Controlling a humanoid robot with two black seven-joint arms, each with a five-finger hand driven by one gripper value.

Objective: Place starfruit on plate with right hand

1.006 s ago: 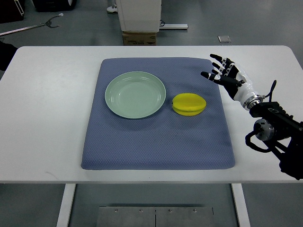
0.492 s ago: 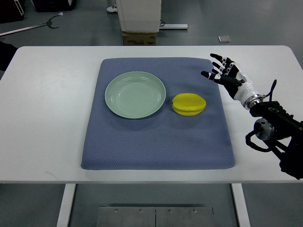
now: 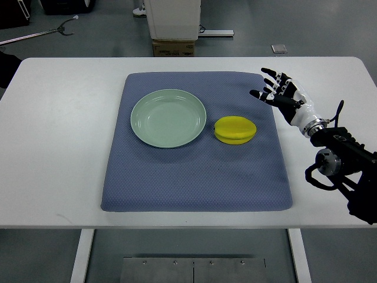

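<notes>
Starfruit (image 3: 235, 130), a bright yellow rounded piece with a seam across its middle, lay on the blue-grey mat (image 3: 194, 177), just right of the pale green plate (image 3: 168, 118) and not touching it. The plate was round and shallow, and its inside was bare. Neither fruit, plate nor mat carried any label or writing that could be read. The mat lay on the white table (image 3: 53, 147), whose near edge was in view above the lower edge of the picture. The right hand (image 3: 283, 94) hovered above the mat's far right corner, up and to the right of the starfruit and apart from it. Its black-and-white fingers (image 3: 268, 72) were spread wide, with the palm turned toward the fruit and nothing held or touched. Its forearm ran down to the right to a dark wrist assembly with cables, and part of the arm was cut off at the right edge of the picture. Beyond the table's far edge stood a white cabinet (image 3: 172, 17) on a cardboard box (image 3: 174, 47); the box bore faint print too small to make out. A small grey square item (image 3: 278, 49) lay on the floor near the table's far right corner, and what it was could not be told. A thin metal rod (image 3: 41, 34) lay on the floor at far left.
</notes>
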